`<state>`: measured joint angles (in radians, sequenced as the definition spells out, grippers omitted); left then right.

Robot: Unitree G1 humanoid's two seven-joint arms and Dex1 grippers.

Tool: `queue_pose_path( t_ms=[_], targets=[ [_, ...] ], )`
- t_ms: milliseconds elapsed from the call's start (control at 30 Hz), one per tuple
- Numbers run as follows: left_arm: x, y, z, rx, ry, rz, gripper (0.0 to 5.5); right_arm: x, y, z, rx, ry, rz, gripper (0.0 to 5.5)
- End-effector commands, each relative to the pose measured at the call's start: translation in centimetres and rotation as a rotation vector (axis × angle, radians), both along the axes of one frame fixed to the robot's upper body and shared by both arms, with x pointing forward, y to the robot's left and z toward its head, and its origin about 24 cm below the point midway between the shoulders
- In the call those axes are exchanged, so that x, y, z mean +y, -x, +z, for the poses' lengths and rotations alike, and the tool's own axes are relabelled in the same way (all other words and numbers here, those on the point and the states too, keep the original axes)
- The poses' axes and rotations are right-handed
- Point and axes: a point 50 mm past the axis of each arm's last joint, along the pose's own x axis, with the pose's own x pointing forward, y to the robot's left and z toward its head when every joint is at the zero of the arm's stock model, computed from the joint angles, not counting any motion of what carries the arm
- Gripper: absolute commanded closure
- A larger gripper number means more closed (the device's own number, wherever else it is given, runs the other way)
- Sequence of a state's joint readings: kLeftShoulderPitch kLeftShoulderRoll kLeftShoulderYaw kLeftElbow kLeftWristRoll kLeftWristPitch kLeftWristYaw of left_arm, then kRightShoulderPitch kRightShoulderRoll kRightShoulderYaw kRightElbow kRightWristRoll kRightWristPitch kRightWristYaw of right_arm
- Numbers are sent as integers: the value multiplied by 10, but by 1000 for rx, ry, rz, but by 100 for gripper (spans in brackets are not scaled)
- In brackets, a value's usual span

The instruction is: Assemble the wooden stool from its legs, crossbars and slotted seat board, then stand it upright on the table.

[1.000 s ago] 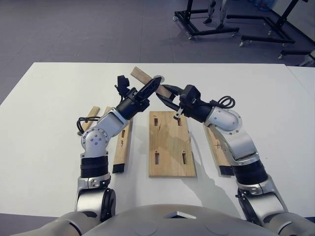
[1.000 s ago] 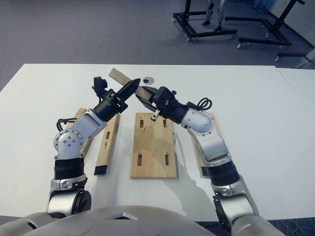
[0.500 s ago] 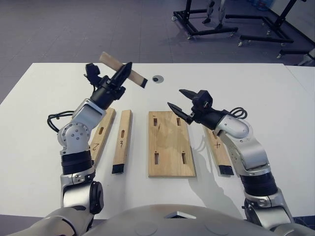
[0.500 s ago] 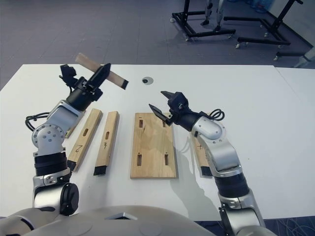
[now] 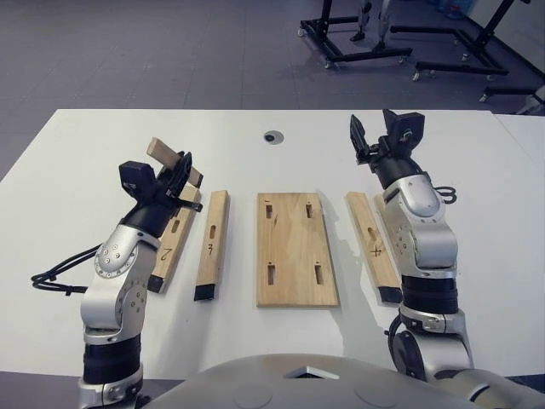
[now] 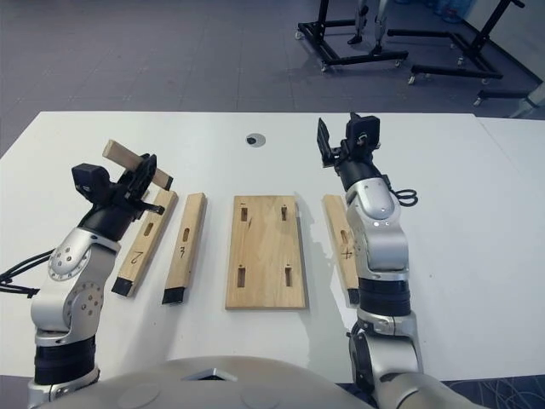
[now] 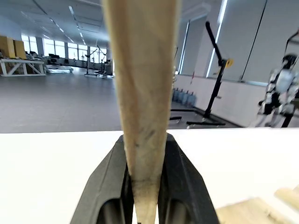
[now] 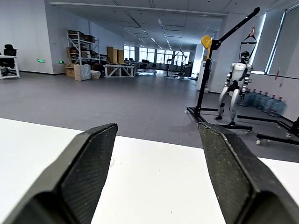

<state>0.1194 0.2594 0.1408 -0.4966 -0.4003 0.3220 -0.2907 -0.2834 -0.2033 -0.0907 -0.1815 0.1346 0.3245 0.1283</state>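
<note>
Three legs lie flat on the white table point(image 5: 477, 213) beside the slotted seat board point(image 5: 296, 249): the leftmost leg point(image 5: 173, 244) and second leg point(image 5: 211, 243) on its left, the right leg point(image 5: 373, 243) on its right (none touching the board). My left gripper point(image 5: 180, 173) is clamped on a short crossbar point(image 5: 170, 159), held tilted in the air over the leftmost leg's far end. My right gripper point(image 5: 376, 134) hangs above the right leg's far end, fingers spread wide with nothing between them.

My left fingers point(image 7: 111, 183) cover part of the crossbar's point(image 7: 142, 93) middle; its far end is cut off at the wrist view's edge. My left arm hides part of one leg point(image 5: 170, 247).
</note>
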Motion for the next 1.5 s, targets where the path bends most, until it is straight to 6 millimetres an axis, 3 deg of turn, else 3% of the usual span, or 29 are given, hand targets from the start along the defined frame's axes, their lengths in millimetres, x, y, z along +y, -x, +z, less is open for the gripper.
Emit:
queue_pose_path(
  t_ms=[33, 200, 433, 667, 1500],
  targets=[
    [17, 17, -20, 101, -42, 19, 511, -3, 2, 0, 5, 38, 2, 231],
    [37, 18, -29, 144, -15, 77, 511, 14, 5, -1, -3, 32, 26, 231],
    [59, -4, -26, 157, 1, 99, 511, 21, 6, -2, -25, 20, -8, 231],
    [47, -1, -33, 205, -2, 37, 511, 16, 10, -5, -28, 11, -51, 231],
    [47, 10, -39, 283, -51, 21, 511, 15, 21, -14, 2, 15, -72, 231]
  ],
)
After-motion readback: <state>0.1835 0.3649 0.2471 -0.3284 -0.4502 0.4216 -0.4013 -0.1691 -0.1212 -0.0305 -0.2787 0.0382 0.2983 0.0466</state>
